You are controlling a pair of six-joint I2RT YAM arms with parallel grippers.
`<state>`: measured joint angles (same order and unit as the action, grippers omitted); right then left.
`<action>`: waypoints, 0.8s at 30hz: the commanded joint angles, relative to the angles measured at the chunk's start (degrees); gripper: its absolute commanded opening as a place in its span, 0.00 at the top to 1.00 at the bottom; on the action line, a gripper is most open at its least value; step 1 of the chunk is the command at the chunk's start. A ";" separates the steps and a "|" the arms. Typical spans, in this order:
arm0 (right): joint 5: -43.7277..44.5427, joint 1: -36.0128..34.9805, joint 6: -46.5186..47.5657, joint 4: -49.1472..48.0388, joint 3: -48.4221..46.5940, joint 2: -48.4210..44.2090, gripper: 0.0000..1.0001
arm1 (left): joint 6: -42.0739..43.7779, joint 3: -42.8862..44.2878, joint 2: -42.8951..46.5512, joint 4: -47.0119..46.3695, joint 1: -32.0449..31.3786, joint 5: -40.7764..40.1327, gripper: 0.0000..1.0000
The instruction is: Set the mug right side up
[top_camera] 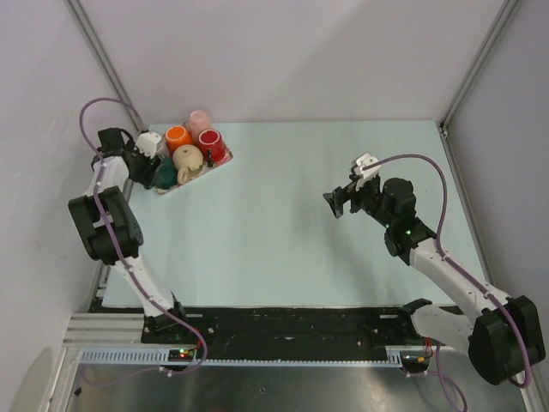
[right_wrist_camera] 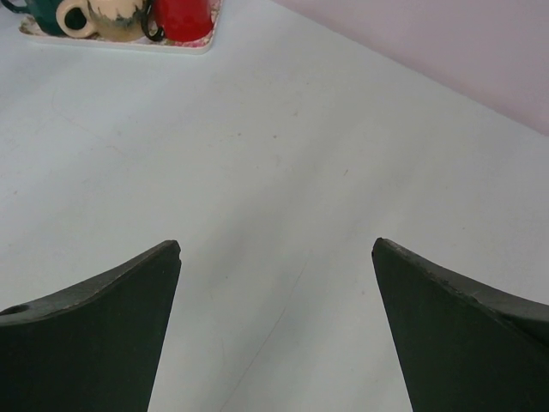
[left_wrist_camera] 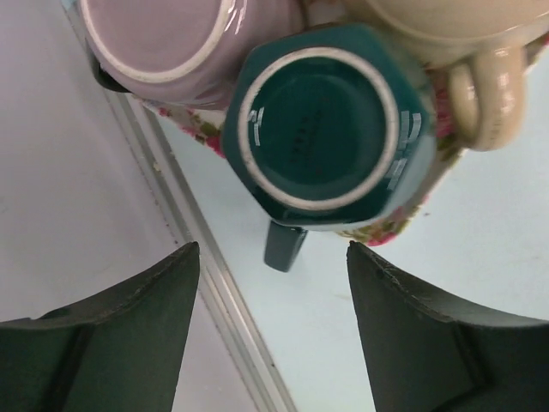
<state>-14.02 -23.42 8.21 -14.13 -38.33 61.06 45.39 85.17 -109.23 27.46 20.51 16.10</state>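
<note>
At the far-left corner of the table (top_camera: 283, 240), one tray (top_camera: 225, 158) holds six mugs, as we count from above. Our left gripper (left_wrist_camera: 273, 249), spread and empty, hovers directly over the teal mug (left_wrist_camera: 322, 129), which stands base up, its handle pointing between the jaws. The right gripper (right_wrist_camera: 276, 245), spread wider, hangs well apart toward the right edge, so the left is nearer.
</note>
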 commanded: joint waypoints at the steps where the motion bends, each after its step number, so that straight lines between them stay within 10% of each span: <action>1: 2.24 -1.10 2.68 0.83 -2.48 -0.77 0.00 | 5.85 3.80 -3.13 1.27 0.32 -0.59 0.27; 8: 3.30 -2.03 4.18 3.76 -5.71 1.39 0.00 | 8.43 6.32 -7.67 1.58 0.38 -1.57 0.38; 17: 6.05 -2.98 5.03 6.79 -7.81 0.09 0.00 | 10.41 7.31 -8.28 4.20 0.31 1.30 0.95; 24: 7.95 -5.13 4.62 8.69 -8.81 -2.01 0.00 | 3.65 5.63 -3.36 4.61 1.51 0.39 1.00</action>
<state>-8.14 -26.89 12.34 -6.35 -43.77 61.30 53.93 90.65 -118.08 31.07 21.23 15.79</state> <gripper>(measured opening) 0.996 0.200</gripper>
